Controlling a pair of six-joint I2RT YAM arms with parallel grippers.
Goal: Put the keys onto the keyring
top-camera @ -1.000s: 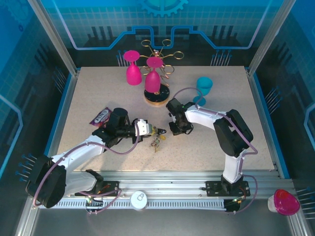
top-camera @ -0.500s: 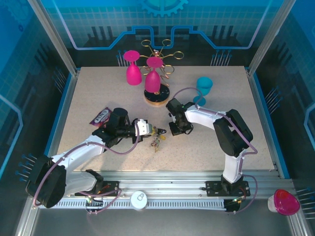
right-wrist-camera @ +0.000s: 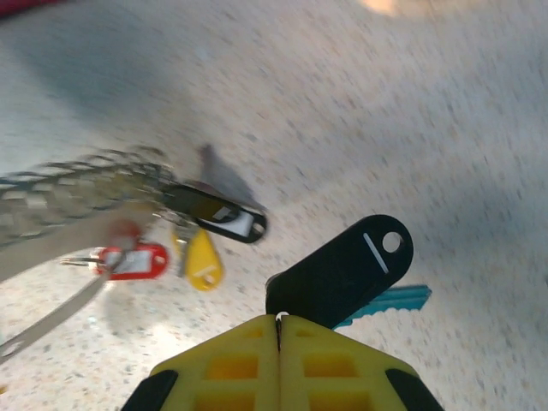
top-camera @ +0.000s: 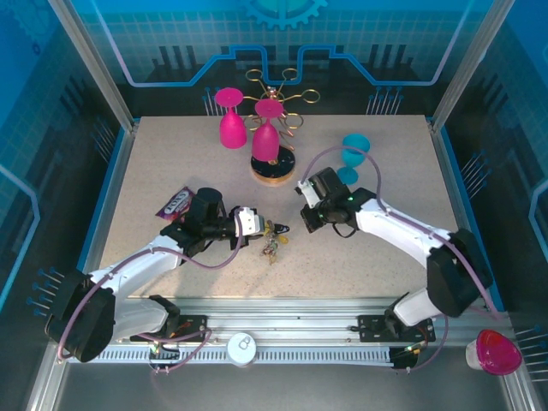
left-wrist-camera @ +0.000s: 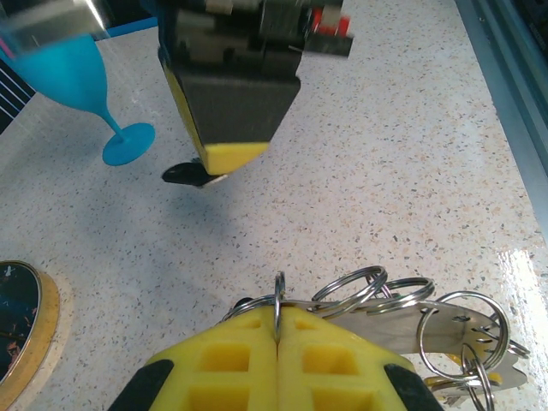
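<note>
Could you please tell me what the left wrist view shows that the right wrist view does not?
Left wrist view: the left gripper shut on a thin ring, bunched split rings, the blue glass. Right wrist view: the right gripper shut on a black tag with a teal key, plus a red tag and a yellow tag. Both: the speckled table.

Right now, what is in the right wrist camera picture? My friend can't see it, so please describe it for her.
The right end effector, yellow and shut, pinches the end of a black tag with a teal key under it. Beyond it are a red tag, a yellow tag and a second black tag, against a speckled table.
</note>
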